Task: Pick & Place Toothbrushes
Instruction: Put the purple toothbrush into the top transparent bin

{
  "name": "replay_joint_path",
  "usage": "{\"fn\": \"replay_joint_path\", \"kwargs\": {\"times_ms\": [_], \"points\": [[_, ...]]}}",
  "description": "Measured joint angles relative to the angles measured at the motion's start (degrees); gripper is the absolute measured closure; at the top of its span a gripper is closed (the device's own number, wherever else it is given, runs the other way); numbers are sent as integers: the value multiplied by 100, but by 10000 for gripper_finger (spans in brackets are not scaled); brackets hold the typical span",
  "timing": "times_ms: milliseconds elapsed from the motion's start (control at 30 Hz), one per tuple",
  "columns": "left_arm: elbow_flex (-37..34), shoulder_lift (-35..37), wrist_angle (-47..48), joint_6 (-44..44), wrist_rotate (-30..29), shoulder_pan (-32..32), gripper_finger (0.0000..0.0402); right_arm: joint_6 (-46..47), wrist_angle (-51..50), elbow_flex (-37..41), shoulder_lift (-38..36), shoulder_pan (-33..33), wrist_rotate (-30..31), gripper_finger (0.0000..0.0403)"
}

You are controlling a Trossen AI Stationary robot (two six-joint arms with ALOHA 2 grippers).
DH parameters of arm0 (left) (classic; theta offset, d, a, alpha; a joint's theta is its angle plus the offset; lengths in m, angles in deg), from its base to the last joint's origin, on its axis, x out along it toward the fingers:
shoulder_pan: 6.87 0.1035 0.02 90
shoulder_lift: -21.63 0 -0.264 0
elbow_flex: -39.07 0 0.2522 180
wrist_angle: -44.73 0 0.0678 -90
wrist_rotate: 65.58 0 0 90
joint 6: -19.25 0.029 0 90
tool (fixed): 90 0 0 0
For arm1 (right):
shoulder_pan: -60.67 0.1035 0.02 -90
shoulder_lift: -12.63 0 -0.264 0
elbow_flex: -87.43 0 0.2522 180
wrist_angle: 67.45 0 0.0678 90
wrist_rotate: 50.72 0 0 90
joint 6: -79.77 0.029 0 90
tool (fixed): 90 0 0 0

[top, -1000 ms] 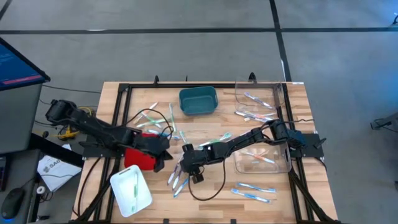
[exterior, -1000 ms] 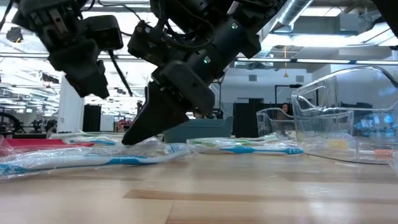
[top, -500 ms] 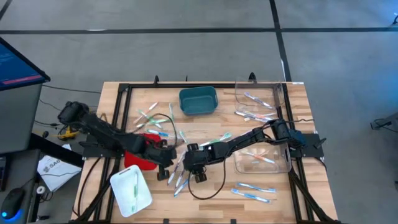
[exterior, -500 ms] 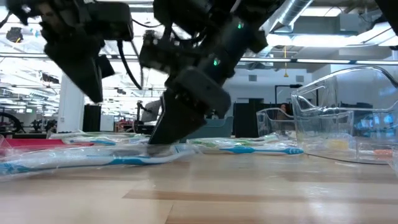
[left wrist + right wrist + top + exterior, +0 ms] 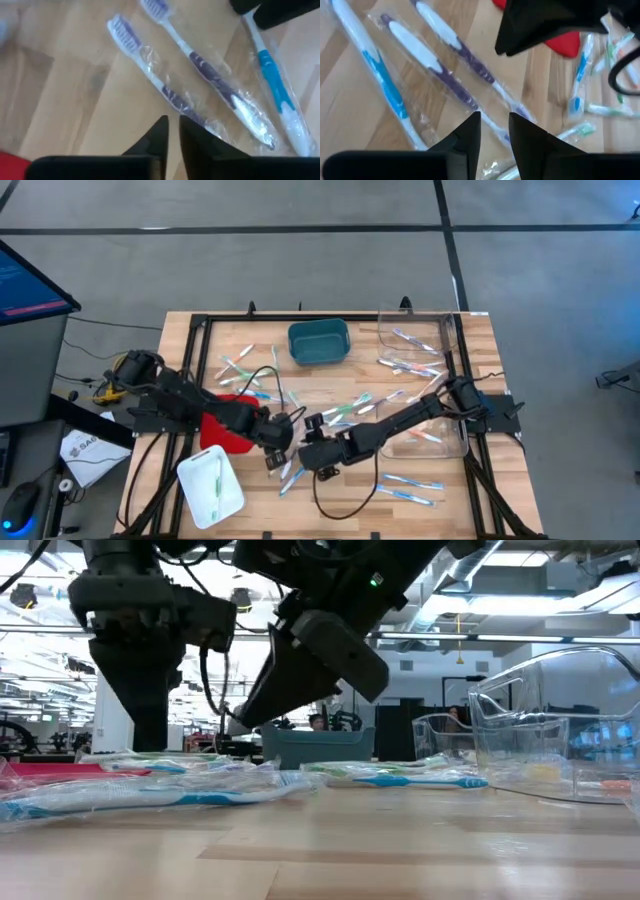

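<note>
High view: both arms have converged on the wrapped purple-and-white toothbrushes [image 5: 200, 65] near the wooden counter's [image 5: 480, 500] front middle. Left gripper [image 5: 171, 132] has cracked its jaws slightly, right gripper [image 5: 494, 131] has narrowed; neither pinches anything. Crowded there; clear plastic bin [image 5: 455, 448] sits well apart.

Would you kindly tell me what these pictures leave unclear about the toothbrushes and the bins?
- High view: the wrapped toothbrushes under both grippers are partly covered by the arms.
- Low view: the contents of the teal plastic bin are hidden by its wall.
- Left wrist view: the blue-handled toothbrush has its head behind a dark gripper.
</note>
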Motion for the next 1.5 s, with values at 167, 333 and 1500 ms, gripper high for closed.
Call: {"fn": "replay_joint_path", "kwargs": {"times_ms": [167, 333, 1500], "points": [[2, -7, -117, -258, 88, -95, 289, 144, -256, 0, 0, -10, 11, 311], [4, -86, -256, -297, -140, -199, 244, 157, -437, 4, -26, -7, 231, 311], [245, -357, 274, -147, -954, -177, 396, 354, -604, 2, -44, 133, 569, 348]]}}
